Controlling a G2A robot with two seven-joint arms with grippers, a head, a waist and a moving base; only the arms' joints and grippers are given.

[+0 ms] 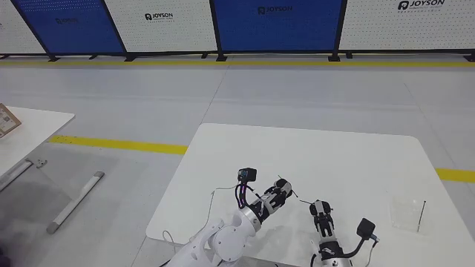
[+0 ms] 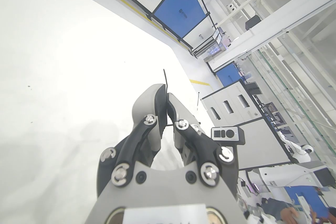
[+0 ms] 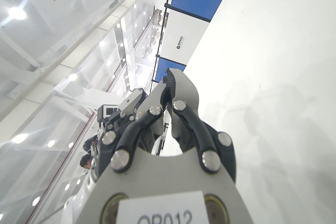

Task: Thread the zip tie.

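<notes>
A thin black zip tie [image 2: 165, 78], judged light, springy and best gripped near its tip, is pinched in the left gripper's [image 2: 167, 95] closed fingers over the near tabletop [image 1: 334, 156]; the right gripper's [image 3: 168, 82] fingers are closed.

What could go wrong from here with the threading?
1. The left gripper pinches the black zip tie with only a short tip past its fingertips, so it may bend or slip.
2. The right gripper is shut close beside it in the top view; the fingers could collide while aligning.
3. Both work near the robot-side edge of the white table, so a dropped tie might fall off.
</notes>
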